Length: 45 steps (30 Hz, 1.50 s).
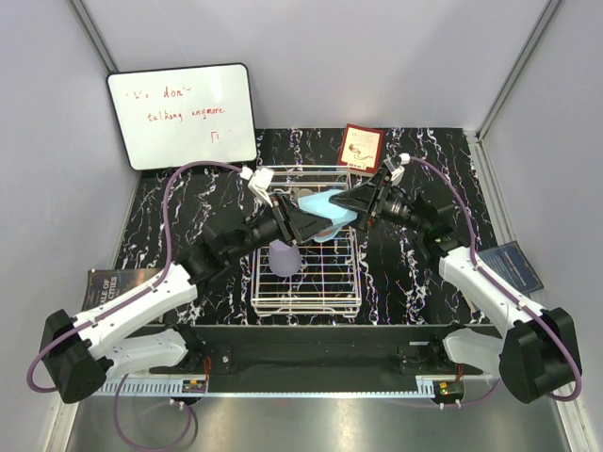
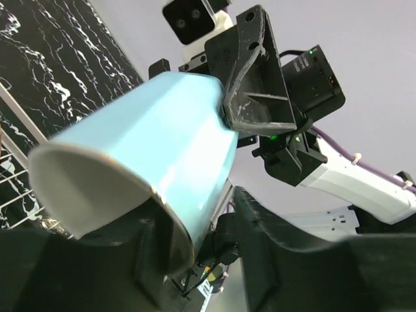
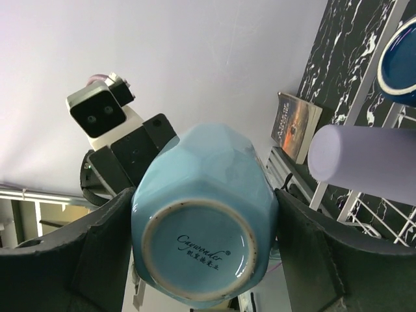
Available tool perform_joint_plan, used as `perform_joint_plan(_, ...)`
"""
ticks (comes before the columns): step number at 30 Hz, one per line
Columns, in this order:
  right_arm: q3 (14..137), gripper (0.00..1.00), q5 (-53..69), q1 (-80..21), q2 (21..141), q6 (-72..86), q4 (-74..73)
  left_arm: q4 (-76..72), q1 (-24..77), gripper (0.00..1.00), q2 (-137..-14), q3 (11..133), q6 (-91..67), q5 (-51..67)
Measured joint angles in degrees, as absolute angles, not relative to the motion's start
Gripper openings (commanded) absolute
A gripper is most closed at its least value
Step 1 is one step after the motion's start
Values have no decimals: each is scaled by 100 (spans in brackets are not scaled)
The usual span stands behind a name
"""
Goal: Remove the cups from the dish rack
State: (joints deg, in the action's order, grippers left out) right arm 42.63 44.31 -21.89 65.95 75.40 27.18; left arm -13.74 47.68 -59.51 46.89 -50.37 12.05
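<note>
My right gripper (image 3: 205,227) clamps the light blue mug (image 1: 328,207) around its base, holding it on its side in the air above the far half of the dish rack (image 1: 306,301). My left gripper (image 2: 195,240) straddles the mug's rim from the left, but I cannot tell whether it grips. The lavender tumbler (image 1: 285,256) sits in the rack, nearer than the mug.
</note>
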Motion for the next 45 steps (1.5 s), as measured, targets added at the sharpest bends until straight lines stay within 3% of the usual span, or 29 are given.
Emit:
perform_joint_plan(2,4244,0,4493,-2222,6619,7564,2766,-1450,4783,0,-6064,4711,-5050,1310)
perform_joint_plan(10,4213,2,4447,-2189,6643,8060,3135,-1994,4814,0,-6254,4792,-5205,1516)
perform_joint_plan(11,4217,34,4440,-2176,6643,8034,3092,-1896,4812,0,-6276,4845,-5201,1496)
perform_joint_plan(13,4338,64,4390,-2163,6608,7863,2744,-1597,4812,0,-6285,4976,-5205,1409)
perform_joint_plan(15,4530,89,4331,-2165,6525,7590,2268,-1315,4831,0,-6248,5085,-5203,1269)
perform_joint_plan(17,4786,100,4250,-2198,6386,7223,1629,-976,4901,0,-6149,5218,-5153,1090)
perform_joint_plan(30,5747,100,3387,-2373,5959,5085,-956,1898,4864,0,-5474,5653,-4099,-375)
perform_joint_plan(34,6466,100,2635,-2370,5964,4497,-1959,3253,4713,0,-5507,6479,-3872,-1107)
perform_joint_plan(41,7885,100,220,-2368,6510,3479,-4007,5186,3140,0,-6458,8781,-3479,-2829)
perform_joint_plan(45,8060,100,-1009,-2368,7089,3297,-4989,5621,2285,0,-7367,9218,-3245,-2952)
